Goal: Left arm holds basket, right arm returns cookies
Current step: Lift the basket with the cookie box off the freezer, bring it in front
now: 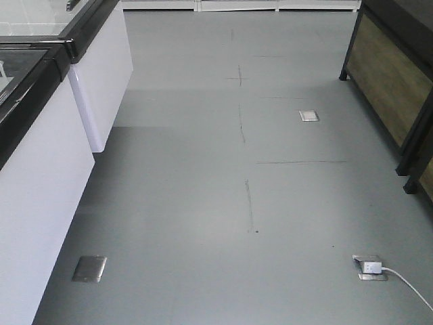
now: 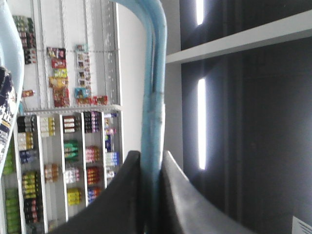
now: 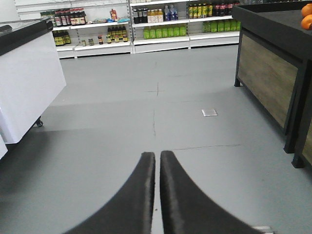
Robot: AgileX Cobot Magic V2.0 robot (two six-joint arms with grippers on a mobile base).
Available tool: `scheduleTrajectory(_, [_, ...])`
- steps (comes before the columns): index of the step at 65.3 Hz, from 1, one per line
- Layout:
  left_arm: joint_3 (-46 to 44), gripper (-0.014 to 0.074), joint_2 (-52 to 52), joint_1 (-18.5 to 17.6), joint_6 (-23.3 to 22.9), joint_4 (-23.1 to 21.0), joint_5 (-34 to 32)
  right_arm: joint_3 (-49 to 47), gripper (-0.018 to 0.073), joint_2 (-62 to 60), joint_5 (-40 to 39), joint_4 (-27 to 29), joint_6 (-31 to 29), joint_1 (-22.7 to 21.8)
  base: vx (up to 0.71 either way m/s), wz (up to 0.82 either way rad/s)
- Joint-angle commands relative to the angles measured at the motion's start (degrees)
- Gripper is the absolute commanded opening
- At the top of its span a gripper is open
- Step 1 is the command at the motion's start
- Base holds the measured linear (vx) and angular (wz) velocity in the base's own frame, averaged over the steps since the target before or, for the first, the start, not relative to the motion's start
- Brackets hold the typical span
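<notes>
Item 1: basket (image 2: 155, 73), light blue, 1 hoop handle pinched between the 2 fingers of the left end effector (image 2: 150, 161).
Item 2: cookies (image 2: 5, 112), a dark printed sliver beside the basket wall, lettering unreadable.
Item 3: right end effector (image 3: 157, 158), fingers pressed together, above the grey floor (image 3: 107, 126).
Backdrop: stocked shelves (image 2: 73, 161).

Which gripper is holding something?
The left gripper: its jaws clamp the blue basket handle; the right gripper is shut on nothing.
</notes>
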Motion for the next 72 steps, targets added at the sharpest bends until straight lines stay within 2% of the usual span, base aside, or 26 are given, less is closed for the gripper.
scheduleTrajectory(1, [-2.2, -0.0005, -2.7, -3.5, -2.0, 0.3, -8.9, 1.0, -0.0006, -0.7, -4.1, -0.4, -0.1, -0.4, 0.00, 0.00])
scheduleTrajectory(53, [-2.1, -0.0005, -1.4, -30.0, -1.8, 2.7, -8.0, 1.0, -0.0006, -0.7, -4.1, -0.4, -0.1, -0.4, 0.00, 0.00])
scheduleTrajectory(61, [-2.1, -0.0005, -0.9, -33.4, -1.8, 4.3, -8.0, 1.0, -0.0006, -0.7, -4.1, -0.4, -0.1, -0.4, 0.00, 0.00])
scheduleTrajectory(72, [-2.1, -0.0004, -0.9, -37.7, -1.8, 4.4, -8.0, 1.0, -0.0006, -0.7, -4.1, -0.4, -0.1, -0.4, 0.00, 0.00])
